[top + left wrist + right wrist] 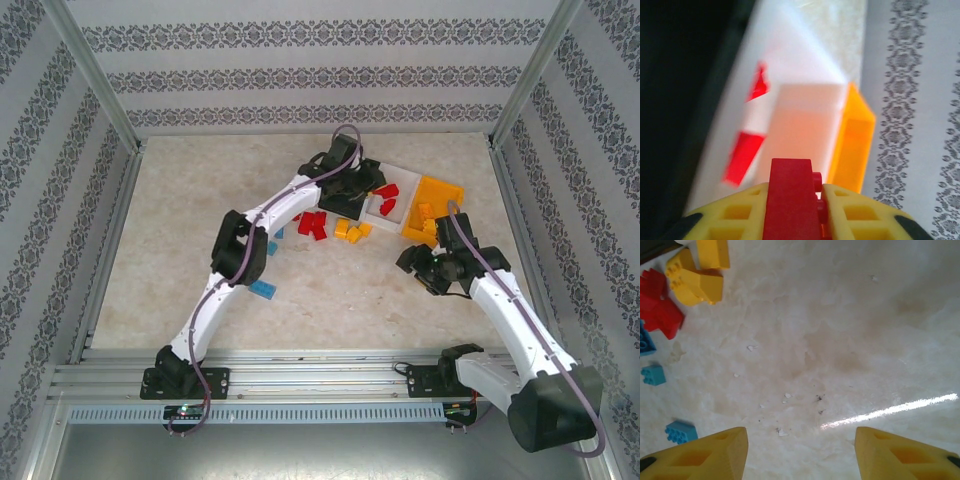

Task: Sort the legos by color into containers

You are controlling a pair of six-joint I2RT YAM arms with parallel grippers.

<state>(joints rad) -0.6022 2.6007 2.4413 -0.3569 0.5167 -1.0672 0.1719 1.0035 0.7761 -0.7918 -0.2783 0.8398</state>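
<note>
My left gripper (796, 189) is shut on a red lego (790, 200), its studs against the right finger. It hangs over the white container (805, 125), which has red legos (742, 155) in it. The orange container (855, 145) stands just right of the white one, and a black container (690, 100) lies along its left. In the top view the left gripper (372, 195) is at the white container (400, 212), and the orange container (440, 200) holds yellow legos. My right gripper (801, 450) is open over bare table, nothing between its fingers.
Loose red legos (312, 225) and yellow legos (350, 230) lie in front of the containers, with blue legos (263, 290) nearer the left arm. The right gripper (415, 262) hovers right of this pile. Metal rails and patterned walls border the table.
</note>
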